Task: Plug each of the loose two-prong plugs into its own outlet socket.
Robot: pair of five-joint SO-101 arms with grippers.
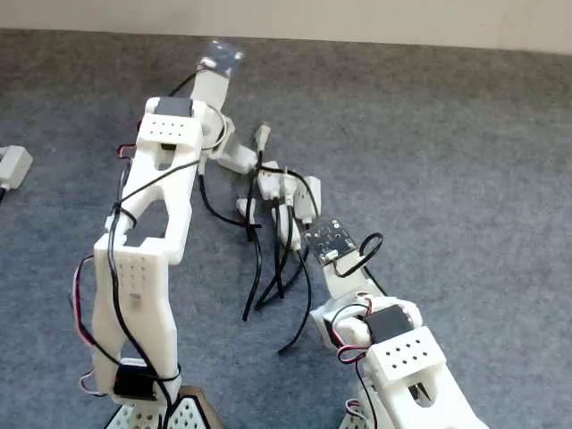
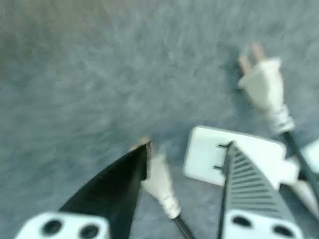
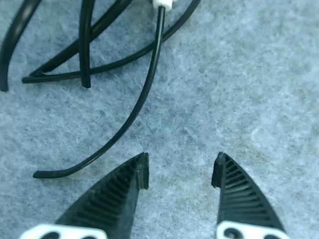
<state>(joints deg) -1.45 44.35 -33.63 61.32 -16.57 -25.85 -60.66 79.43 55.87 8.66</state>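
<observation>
My left gripper [image 2: 188,149] is spread wide with nothing between the fingers. Just beside its smooth black finger lies a small white moulded two-prong plug [image 2: 160,183]. It lies flat on the floor with its long axis slanting, prongs aimed away from my wrist and a black cord running back toward me. Beside my ribbed finger sits a flat white plastic outlet block [image 2: 204,149] with rounded corners. A second white plug [image 2: 264,87] lies farther out, apart from the first. Its two pale brassy prongs also point away from me, and its ribbed collar and cord trail back.

My right gripper [image 3: 180,164] is also open and holds nothing, hovering over bare floor. Thin glossy black cords [image 3: 134,107] loop beyond its ribbed tips.

The floor is grey felt-like carpet [image 1: 465,134], and a pale wall [image 1: 375,18] borders its far edge.
</observation>
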